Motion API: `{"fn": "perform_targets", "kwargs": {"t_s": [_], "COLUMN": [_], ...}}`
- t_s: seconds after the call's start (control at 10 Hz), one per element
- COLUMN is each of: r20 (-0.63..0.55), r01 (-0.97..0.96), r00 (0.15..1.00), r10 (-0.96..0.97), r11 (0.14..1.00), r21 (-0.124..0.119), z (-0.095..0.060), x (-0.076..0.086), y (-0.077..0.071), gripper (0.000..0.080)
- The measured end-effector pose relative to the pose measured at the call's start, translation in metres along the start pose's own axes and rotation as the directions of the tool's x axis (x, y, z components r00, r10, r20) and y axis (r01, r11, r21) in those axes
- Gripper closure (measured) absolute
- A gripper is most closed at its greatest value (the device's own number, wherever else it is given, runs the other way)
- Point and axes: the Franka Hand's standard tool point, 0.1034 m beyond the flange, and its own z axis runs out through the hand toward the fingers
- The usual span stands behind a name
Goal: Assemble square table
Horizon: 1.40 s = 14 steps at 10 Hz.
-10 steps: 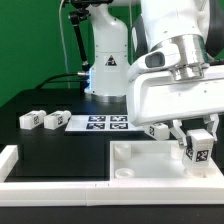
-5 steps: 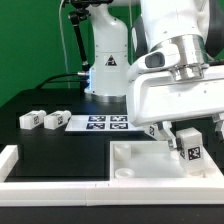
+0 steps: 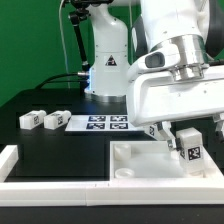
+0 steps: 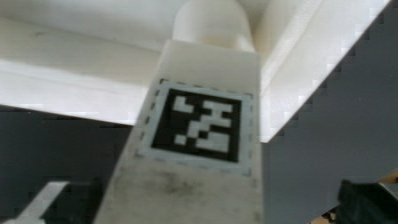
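The square table's white slab [image 3: 140, 160] lies recessed face up at the exterior view's right. One white tagged leg block [image 3: 192, 150] stands upright in a socket at its near right corner. My gripper [image 3: 189, 134] is low over that leg, open, one finger on each side, the left one against it. In the wrist view the leg [image 4: 196, 120] fills the middle, its tag facing the camera, with the slab [image 4: 71, 70] behind it. The gripper [image 4: 205, 205] straddles the leg, and only the right dark fingertip shows a gap to the leg's side.
Two more tagged leg blocks [image 3: 31, 118] [image 3: 57, 120] lie on the black table at the exterior view's left. The marker board [image 3: 105, 122] lies beside them. A low white border wall [image 3: 50, 172] runs along the front. The arm's white base [image 3: 105, 65] stands behind.
The jaws have opened and let go of the leg. The leg stays upright in the slab, and the arm has barely moved.
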Motion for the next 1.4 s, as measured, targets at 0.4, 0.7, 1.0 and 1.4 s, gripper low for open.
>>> {"fn": "perform_targets", "kwargs": {"t_s": [0.4, 0.7, 1.0, 1.4], "r20": [0.138, 0.368, 0.547, 0.537], "r01": [-0.026, -0.117, -0.175, -0.198], "r00": [0.990, 0.926, 0.832, 0.834], "r10": [0.023, 0.085, 0.095, 0.124], "r11": [1.000, 0.991, 0.980, 0.977], "r21": [0.016, 0.066, 0.096, 0.080], "z": [-0.009, -0.005, -0.002, 0.000], "x": [-0.002, -0.001, 0.012, 0.012], "y": [0.030, 0.019, 0.001, 0.002], "gripper": [0.0151, 0.0151, 0.0151, 0.0408]}}
